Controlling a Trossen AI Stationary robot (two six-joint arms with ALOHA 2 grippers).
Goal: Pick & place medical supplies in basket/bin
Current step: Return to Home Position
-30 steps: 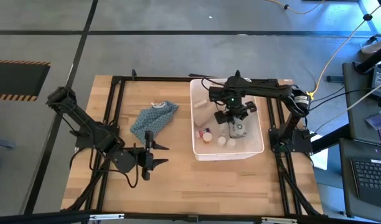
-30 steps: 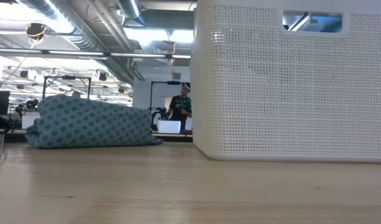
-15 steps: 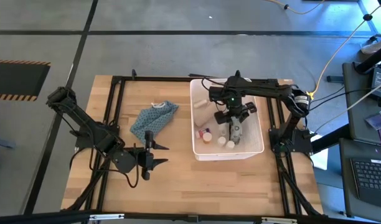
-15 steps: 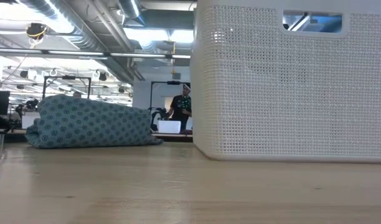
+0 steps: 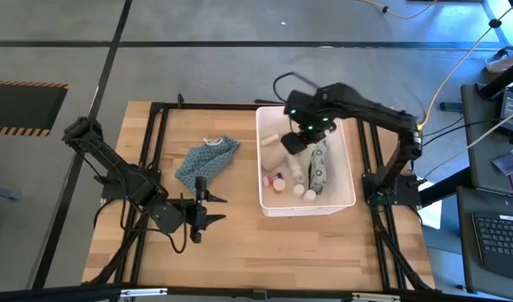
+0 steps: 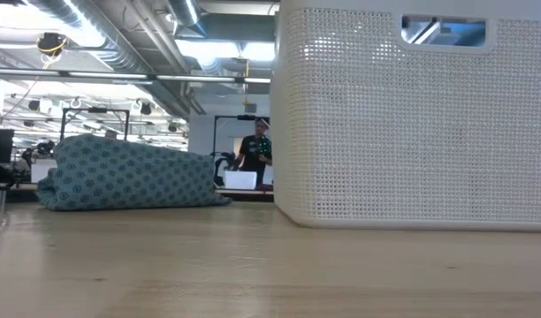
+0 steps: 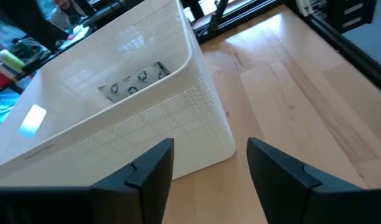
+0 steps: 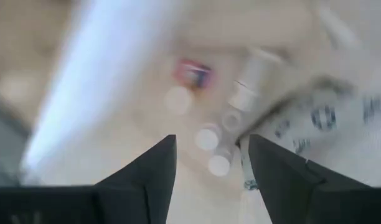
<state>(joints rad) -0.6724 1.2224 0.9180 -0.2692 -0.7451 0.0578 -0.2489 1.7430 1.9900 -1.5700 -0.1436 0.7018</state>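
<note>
Several small white bottles (image 5: 299,192), plus grey-white patterned pack (image 5: 322,168): inside white bin (image 5: 262,184), right half of tabletop (image 5: 273,252). Right pincer (image 5: 304,132): above bin's far end, fingers spread, nothing between them. Left pincer (image 5: 199,204): high over tabletop, left of bin (fingers apart, empty). Teal patterned cloth bundle (image 5: 208,159): on tabletop beside bin, not touching.

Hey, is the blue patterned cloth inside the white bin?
No, the blue patterned cloth lies on the table, outside the white bin.
</note>
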